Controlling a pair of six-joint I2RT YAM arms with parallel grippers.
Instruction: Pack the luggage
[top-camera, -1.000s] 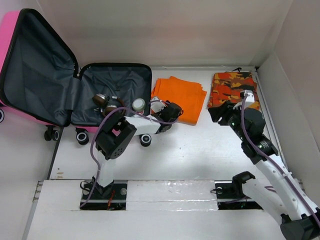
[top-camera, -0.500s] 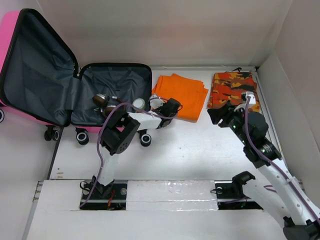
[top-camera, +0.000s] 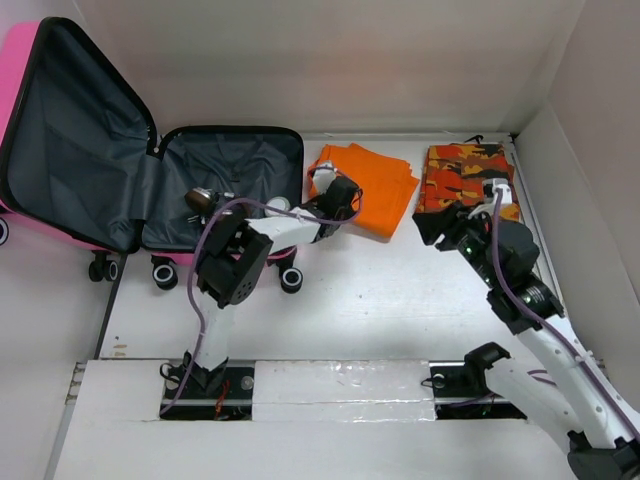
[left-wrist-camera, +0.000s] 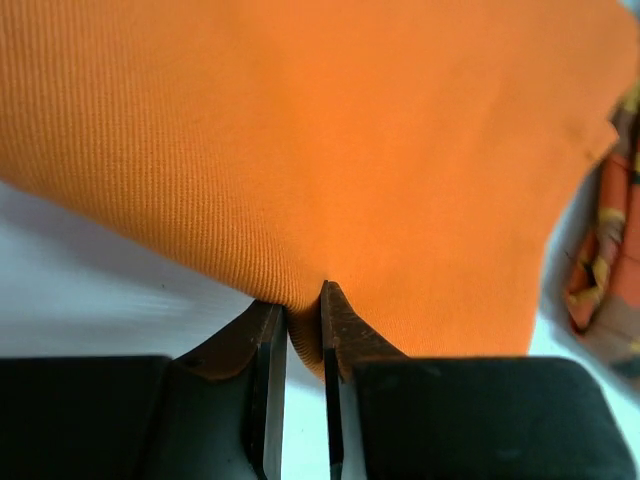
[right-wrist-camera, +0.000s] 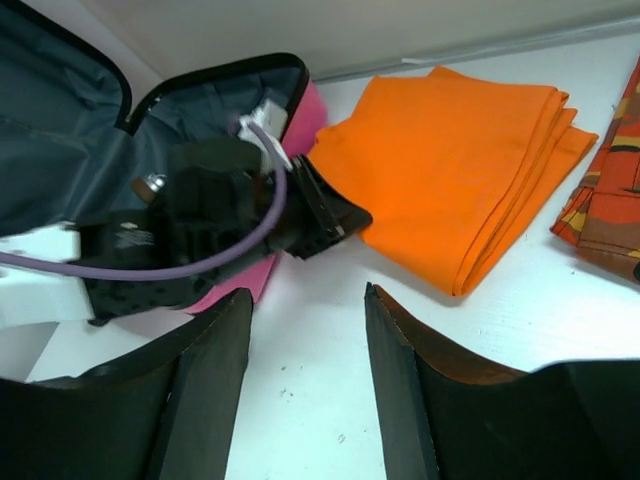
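1. At your far left the pink suitcase (top-camera: 240, 165) lies open on the table (top-camera: 380, 290). Its lid is propped up on the left, its grey-lined base lies flat, and a brown item (top-camera: 200, 198) sits inside.
2. Just right of the base, the left gripper (left-wrist-camera: 303, 300) has its jaws almost closed on a fold at the edge of the orange cloth (left-wrist-camera: 330, 130). Only its own wrist camera shows you that pinch — from above, the gripper body covers it.
3. Further right, a folded camouflage-print cloth (top-camera: 462, 172) lies near the orange one.
4. The right gripper (right-wrist-camera: 308, 293) hangs by that cloth's near edge. Its wrist view shows the fingers partly open with nothing between them — and, beyond them, the left gripper and suitcase.
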